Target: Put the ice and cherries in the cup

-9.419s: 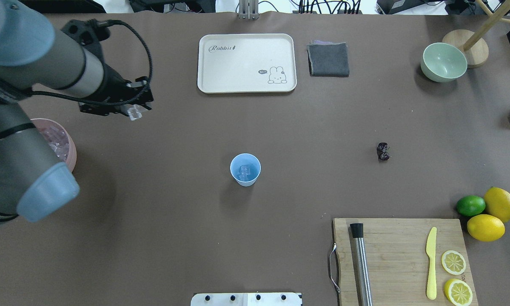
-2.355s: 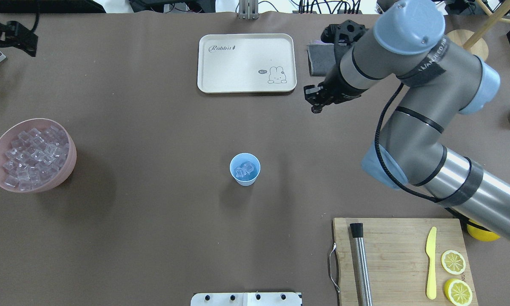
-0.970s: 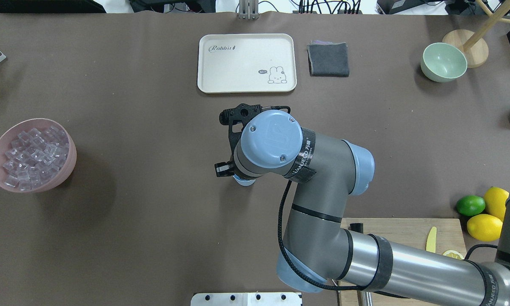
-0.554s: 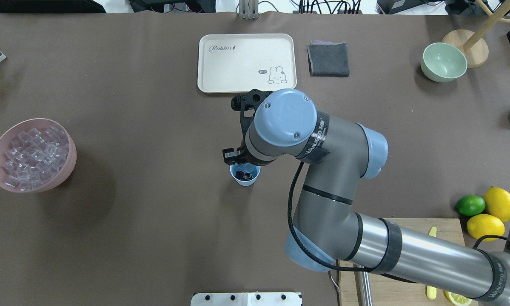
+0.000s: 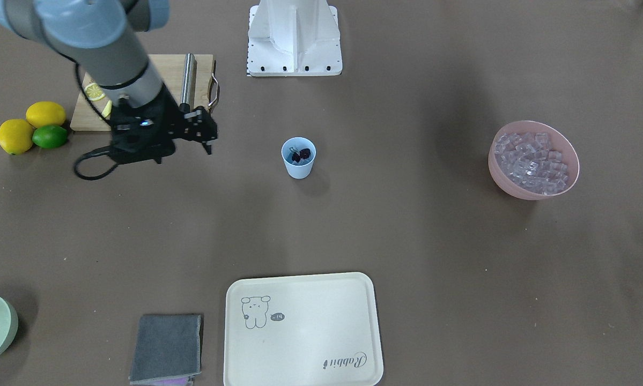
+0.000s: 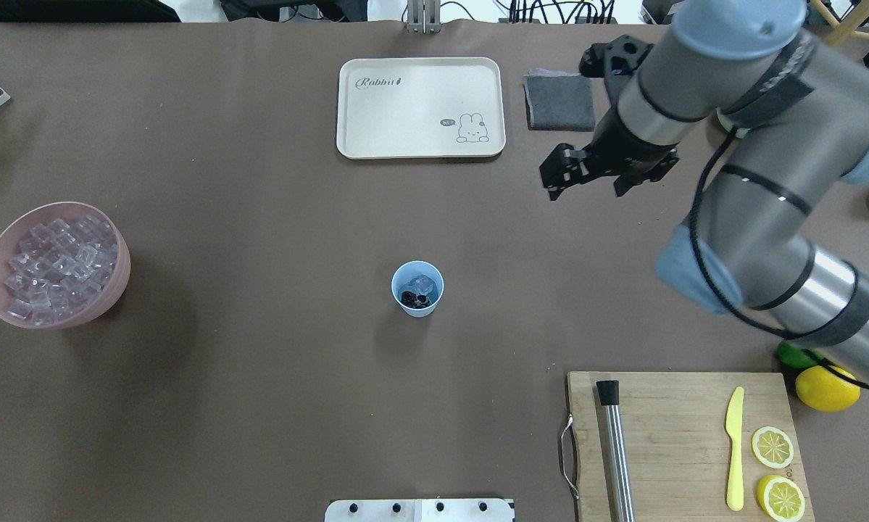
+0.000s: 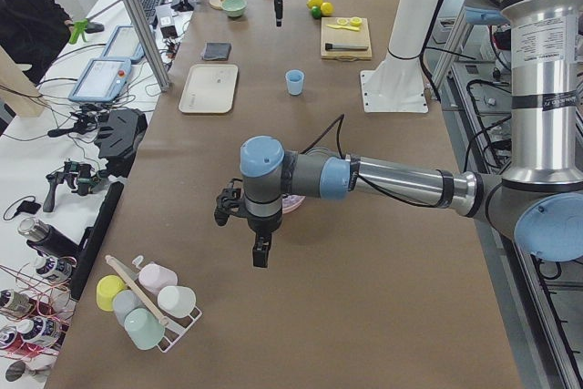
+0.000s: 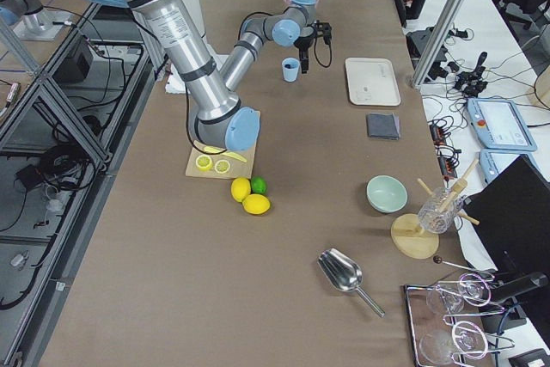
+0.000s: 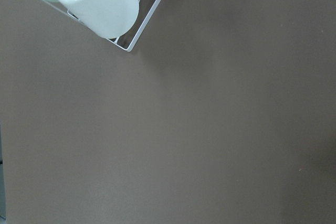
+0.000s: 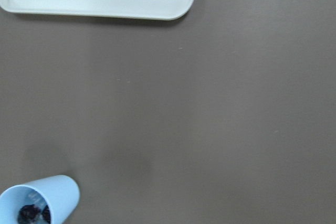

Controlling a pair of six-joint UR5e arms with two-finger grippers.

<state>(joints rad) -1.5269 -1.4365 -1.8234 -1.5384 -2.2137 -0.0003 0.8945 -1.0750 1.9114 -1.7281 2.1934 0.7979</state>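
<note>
The light-blue cup [image 6: 417,288] stands upright mid-table, also seen from the front [image 5: 298,157] and at the bottom left of the right wrist view [image 10: 39,200]. Inside it the dark cherries [image 6: 412,298] lie on clear ice [image 6: 425,282]. More ice [image 6: 57,257] fills the pink bowl [image 6: 119,272] at the far left. My right gripper [image 6: 559,177] hangs open and empty above the table, well back and right of the cup, near the grey cloth. My left gripper [image 7: 260,252] shows only in the exterior left view, above the table's left end; I cannot tell its state.
A cream tray [image 6: 420,107] and a grey cloth [image 6: 559,101] lie at the back. The cutting board [image 6: 684,442] at front right carries a steel tube, a yellow knife and lemon slices, with a lemon [image 6: 825,388] beside it. A rack of mugs [image 9: 97,3] stands under the left wrist.
The right gripper has let go of the cherries into the cup, risen and swung back to the right. The left arm left the overhead view earlier.
</note>
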